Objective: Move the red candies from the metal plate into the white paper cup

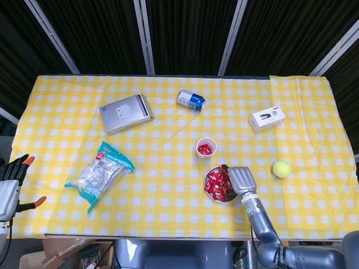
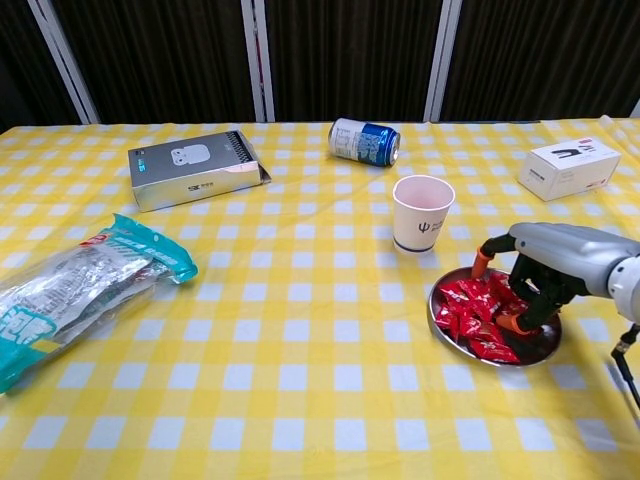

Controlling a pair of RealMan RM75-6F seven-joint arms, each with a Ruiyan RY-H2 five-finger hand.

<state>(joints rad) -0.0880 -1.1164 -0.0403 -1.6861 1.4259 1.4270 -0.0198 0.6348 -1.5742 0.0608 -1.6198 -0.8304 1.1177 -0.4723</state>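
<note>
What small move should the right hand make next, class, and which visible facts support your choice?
Probably close the right hand on one of the red candies. It sits low over the metal plate, fingers spread among the pile, apparently holding nothing yet, and the white paper cup stands upright just beyond, with a few candies already inside.

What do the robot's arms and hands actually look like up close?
The right arm is a smooth silver-grey tube with a thin black cable hanging beside it. Its right hand has a grey metal back, dark fingers and orange fingertips. The left hand, at the table's edge, looks alike: grey body, black fingers, orange tips.
</note>
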